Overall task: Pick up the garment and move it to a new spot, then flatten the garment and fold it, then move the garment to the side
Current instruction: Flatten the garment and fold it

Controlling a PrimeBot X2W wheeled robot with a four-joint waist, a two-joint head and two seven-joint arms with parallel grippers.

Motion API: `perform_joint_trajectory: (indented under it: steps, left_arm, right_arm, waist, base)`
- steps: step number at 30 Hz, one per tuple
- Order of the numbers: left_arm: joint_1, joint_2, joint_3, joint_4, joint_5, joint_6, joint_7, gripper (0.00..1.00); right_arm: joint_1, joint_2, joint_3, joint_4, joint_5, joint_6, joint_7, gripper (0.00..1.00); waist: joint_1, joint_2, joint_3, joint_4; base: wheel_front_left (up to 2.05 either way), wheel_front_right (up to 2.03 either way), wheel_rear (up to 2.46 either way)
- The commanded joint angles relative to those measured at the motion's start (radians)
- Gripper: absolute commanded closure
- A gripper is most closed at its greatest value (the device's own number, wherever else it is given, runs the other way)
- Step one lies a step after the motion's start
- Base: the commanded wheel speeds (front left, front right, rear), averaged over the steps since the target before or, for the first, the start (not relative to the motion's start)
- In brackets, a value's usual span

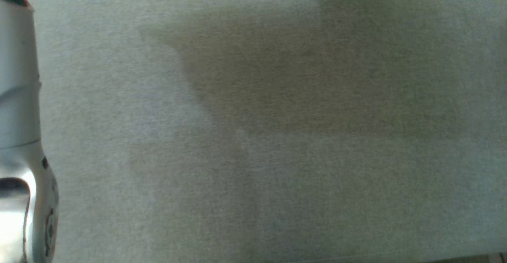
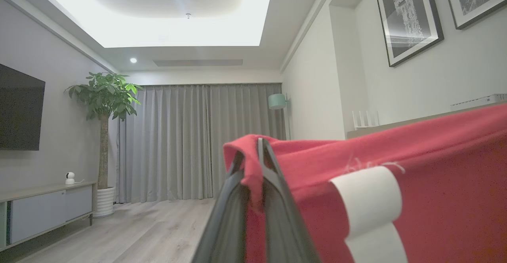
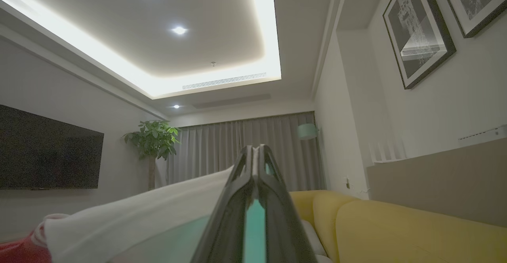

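Observation:
The garment (image 2: pixel 435 156) is red with a white tag. It hangs stretched off to the right in the left wrist view. My left gripper (image 2: pixel 253 149) is shut on its folded red edge, raised and pointing into the room. In the right wrist view the garment (image 3: pixel 138 215) shows a white part draping away to the left, a red bit at the bottom corner and a teal strip pinched between the fingers. My right gripper (image 3: pixel 255 150) is shut on it, also raised. My pale left forearm (image 1: pixel 20 96) runs along the head view's left edge.
A grey-green cloth surface (image 1: pixel 277 136) with a broad shadow lies below the head camera. A yellow sofa (image 3: pixel 396 227) is on the right, with a TV (image 3: pixel 47 152), a potted plant (image 2: pixel 103 100), a low cabinet (image 2: pixel 39 211) and grey curtains (image 2: pixel 198 140) across the wooden floor.

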Motion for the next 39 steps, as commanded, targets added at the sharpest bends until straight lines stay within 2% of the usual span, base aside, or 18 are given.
perform_joint_trajectory:
  steps: [1, 5, 10, 16, 21, 28, 32, 39]
  left_arm:
    - [-0.015, 0.038, 0.031, -0.005, 0.013, 0.011, -0.020, 1.00]
    - [0.056, 0.039, 0.035, 0.060, 0.002, 0.005, -0.065, 1.00]
    - [0.277, 0.019, 0.067, 0.124, -0.037, -0.003, -0.102, 1.00]
    - [0.600, -0.077, 0.112, 0.116, -0.055, -0.028, -0.108, 1.00]
    - [0.807, -0.150, 0.149, 0.125, -0.049, -0.060, -0.108, 1.00]
    - [0.970, -0.180, 0.172, 0.102, -0.048, -0.077, -0.109, 1.00]
    - [1.054, -0.181, 0.133, 0.097, -0.073, -0.089, -0.109, 1.00]
    - [1.155, -0.182, 0.085, 0.057, -0.113, -0.073, -0.109, 1.00]
  right_arm:
    - [-0.007, -0.009, -0.030, -0.012, 0.012, -0.001, -0.008, 1.00]
    - [0.087, -0.023, -0.039, -0.009, 0.056, -0.001, -0.012, 1.00]
    - [0.382, -0.018, -0.001, -0.089, 0.153, -0.001, -0.012, 1.00]
    - [0.795, 0.023, 0.030, -0.179, 0.263, -0.001, -0.013, 1.00]
    - [1.029, 0.069, 0.050, -0.211, 0.303, -0.001, -0.013, 1.00]
    - [1.218, 0.092, 0.064, -0.219, 0.311, -0.001, -0.013, 1.00]
    - [1.311, 0.079, 0.078, -0.224, 0.319, -0.001, -0.013, 1.00]
    - [1.429, 0.043, 0.117, -0.268, 0.345, -0.001, -0.013, 1.00]
  waist:
    - [-0.0004, 0.0000, 0.008, -0.016]
    - [-0.0004, 0.0000, 0.004, -0.038]
    - [-0.0004, 0.0000, -0.007, -0.070]
    - [-0.0004, 0.0000, -0.027, -0.090]
    - [-0.0004, 0.0000, -0.077, -0.098]
    - [-0.0004, 0.0000, -0.162, -0.094]
    - [-0.0004, 0.0000, -0.205, -0.090]
    - [-0.0004, 0.0000, -0.238, -0.078]
  base:
    - [0.00, 0.00, 0.00]
    - [0.00, 0.00, 0.00]
    - [0.00, 0.00, 0.00]
    - [0.00, 0.00, 0.00]
    - [0.00, 0.00, 0.00]
    - [0.00, 0.00, 0.00]
    - [0.00, 0.00, 0.00]
    - [0.00, 0.00, 0.00]
